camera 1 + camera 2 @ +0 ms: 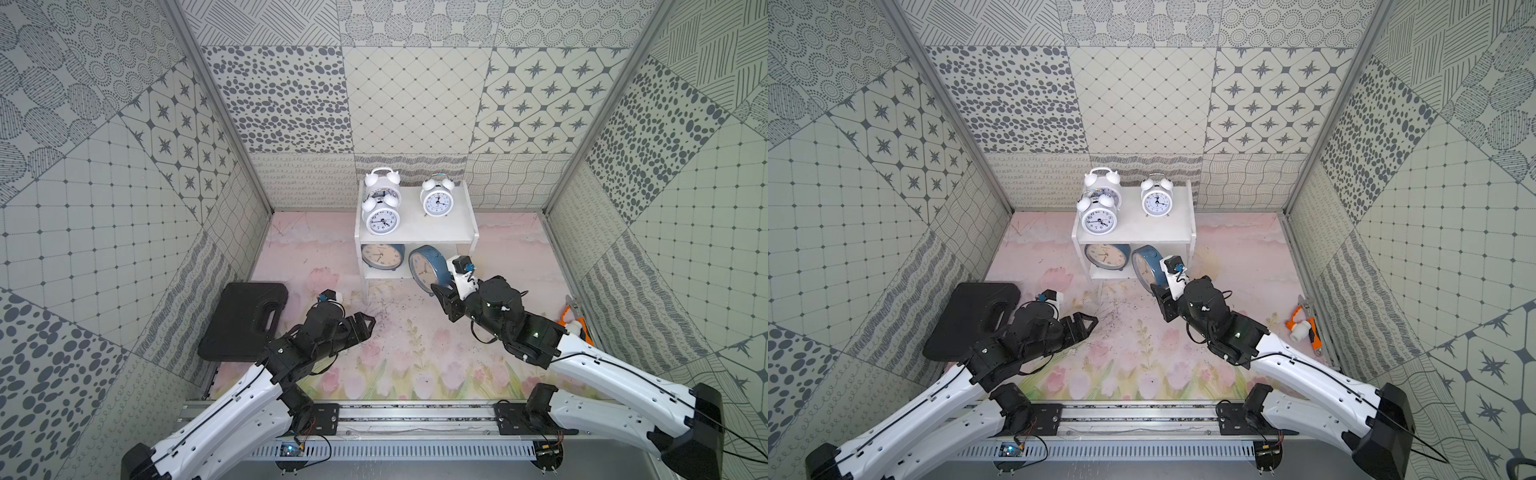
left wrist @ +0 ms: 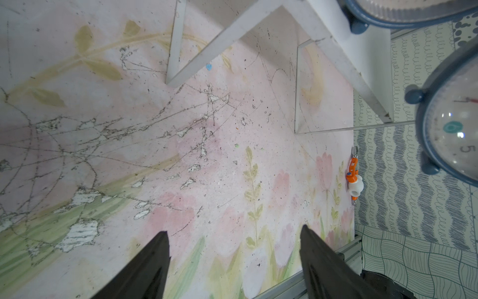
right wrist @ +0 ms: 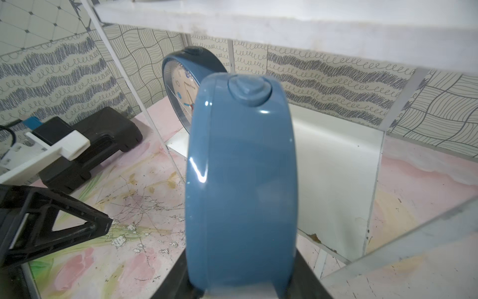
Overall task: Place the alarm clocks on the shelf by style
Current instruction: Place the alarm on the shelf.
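Four clocks are placed: three white clocks (image 1: pixel 380 218) on the top board of the shelf (image 1: pixel 419 227) and one blue clock (image 1: pixel 380 257) below. The right pincer (image 1: pixel 445 286) clasps the last blue clock (image 1: pixel 426 266) at the lower tier's front, not yet set down. The left pincer (image 2: pixel 234 230) hangs spread and empty.

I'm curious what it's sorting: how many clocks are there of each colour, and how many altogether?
White twin-bell clocks: 3
Blue clocks: 2
Total: 5
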Robot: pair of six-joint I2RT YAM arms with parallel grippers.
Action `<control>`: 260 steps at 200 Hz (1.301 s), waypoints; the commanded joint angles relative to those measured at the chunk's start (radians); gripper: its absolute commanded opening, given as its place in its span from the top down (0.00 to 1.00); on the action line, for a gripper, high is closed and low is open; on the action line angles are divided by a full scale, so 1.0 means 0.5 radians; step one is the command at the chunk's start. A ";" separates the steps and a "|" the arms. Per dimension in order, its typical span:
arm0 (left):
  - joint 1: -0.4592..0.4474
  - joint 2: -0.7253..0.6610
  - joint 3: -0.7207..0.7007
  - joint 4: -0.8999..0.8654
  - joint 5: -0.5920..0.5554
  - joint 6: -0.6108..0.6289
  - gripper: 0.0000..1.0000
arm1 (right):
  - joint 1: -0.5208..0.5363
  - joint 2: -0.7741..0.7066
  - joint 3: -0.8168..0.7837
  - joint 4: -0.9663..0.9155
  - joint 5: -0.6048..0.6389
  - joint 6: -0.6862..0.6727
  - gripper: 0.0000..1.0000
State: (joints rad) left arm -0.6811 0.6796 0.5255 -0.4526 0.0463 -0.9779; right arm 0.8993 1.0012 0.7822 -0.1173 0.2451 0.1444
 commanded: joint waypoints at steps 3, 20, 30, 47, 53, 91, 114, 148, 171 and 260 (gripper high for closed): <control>0.000 0.012 0.021 0.112 0.037 0.038 0.18 | 0.006 0.056 0.005 0.309 0.061 -0.059 0.78; 0.000 0.015 0.025 0.107 0.037 0.039 0.18 | 0.007 0.085 0.005 0.350 0.086 -0.065 0.78; 0.001 0.016 0.028 0.111 0.039 0.041 0.18 | 0.003 0.103 0.009 0.359 0.090 -0.068 0.78; 0.000 0.029 0.035 0.111 0.041 0.047 0.18 | 0.002 0.127 0.026 0.359 0.117 -0.071 0.78; 0.000 0.033 0.041 0.111 0.041 0.048 0.19 | -0.001 0.136 0.028 0.360 0.128 -0.077 0.78; 0.001 0.076 0.047 0.131 0.049 0.050 0.19 | -0.038 0.181 0.023 0.376 0.154 -0.063 0.77; 0.000 0.093 0.051 0.145 0.061 0.054 0.19 | -0.055 0.215 0.033 0.385 0.130 -0.043 0.76; -0.001 0.101 0.051 0.151 0.072 0.065 0.19 | -0.083 0.250 0.036 0.409 0.121 -0.034 0.74; 0.000 0.098 0.043 0.155 0.073 0.068 0.20 | -0.102 0.279 0.031 0.422 0.105 -0.032 0.73; 0.003 0.077 0.008 0.158 0.073 0.072 0.20 | -0.172 0.389 0.055 0.459 0.054 -0.018 0.62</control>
State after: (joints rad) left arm -0.6804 0.7235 0.5346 -0.4088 0.0753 -0.9668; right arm 0.8223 1.1770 0.7837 0.0677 0.2836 0.1234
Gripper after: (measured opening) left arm 0.796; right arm 0.463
